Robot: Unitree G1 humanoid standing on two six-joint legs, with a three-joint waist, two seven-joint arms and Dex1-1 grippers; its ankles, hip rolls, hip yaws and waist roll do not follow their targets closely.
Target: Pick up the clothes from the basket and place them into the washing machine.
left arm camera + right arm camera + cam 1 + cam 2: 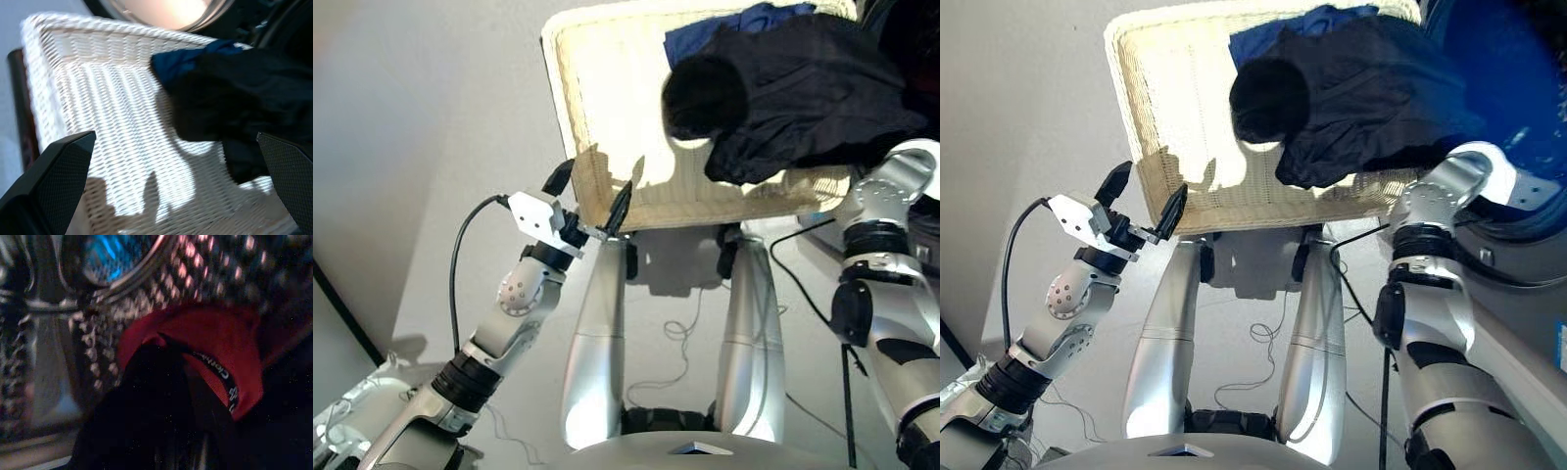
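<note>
— What's hidden?
— The right pincer, out of sight inside the perforated metal drum point(230, 279) beside the coral-red garment point(215, 352); grip unclear.
— And the rest?
— Left pincer point(1144, 208) gapes wide at the woven basket point(607, 108) holding crumpled black point(803, 88) and navy point(724, 24) garments.

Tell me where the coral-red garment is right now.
The red garment shows only in the right wrist view, lying inside the washing machine's perforated drum. The basket holds just the black garment over the blue one.

Head cameras look down on the basket point(607, 108) (left wrist view shares it closer).
</note>
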